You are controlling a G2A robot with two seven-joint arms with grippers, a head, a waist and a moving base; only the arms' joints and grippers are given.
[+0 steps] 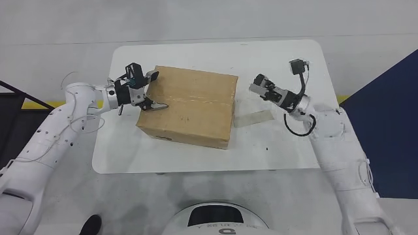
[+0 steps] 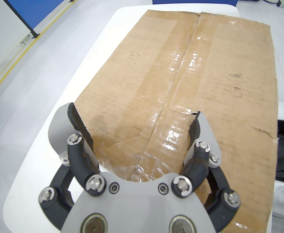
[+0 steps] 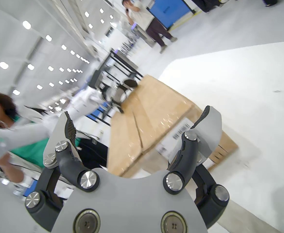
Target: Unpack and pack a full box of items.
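Looking down, top view: you had the cardboard box shut and taped in the middle of the table. The left gripper sat over its left end, and the right gripper hung just beyond its right end, apart from it.
Left wrist view: the left gripper's jaws stood apart, straddling the glossy tape along the centre seam. Whether its fingertips touched the card, you could not tell.
Right wrist view: the right gripper was spread wide and empty, facing the box's labelled end.
Handling: a full box likely weighed plenty, with stiff card and slick tape. You would probably do best working the seam's end, not lifting.
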